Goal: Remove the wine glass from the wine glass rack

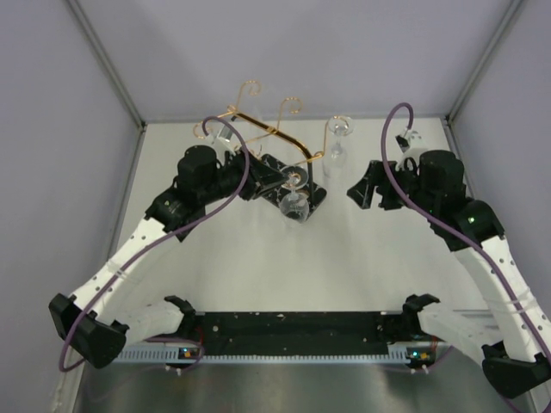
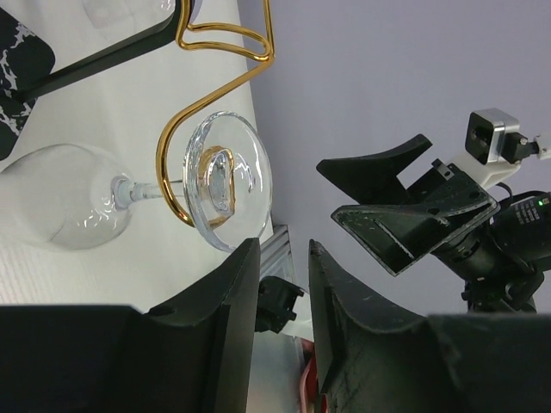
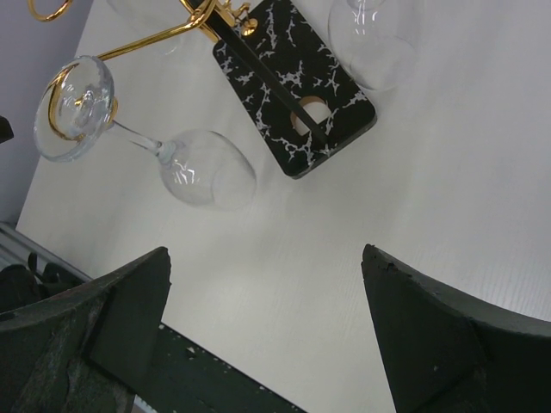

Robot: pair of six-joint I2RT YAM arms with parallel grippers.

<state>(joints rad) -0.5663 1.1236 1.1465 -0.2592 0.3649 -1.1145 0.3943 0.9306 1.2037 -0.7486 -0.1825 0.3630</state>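
Noting wine glass [image 2: 69,206] hanging bowl-down over worktop [image 3: 344,215], foot hooking in a scroll of wine glass rack [image 2: 215,43], so bearing its weight. Finding left pincer [image 2: 282,249] standing at a slim gap just beside that foot, gripping nothing; right pincer [image 3: 265,254] gaping wide, empty, hovering apart.

Bright, even diffuse light; faint soft shadows; top view slightly grainy; wrist views sharp.
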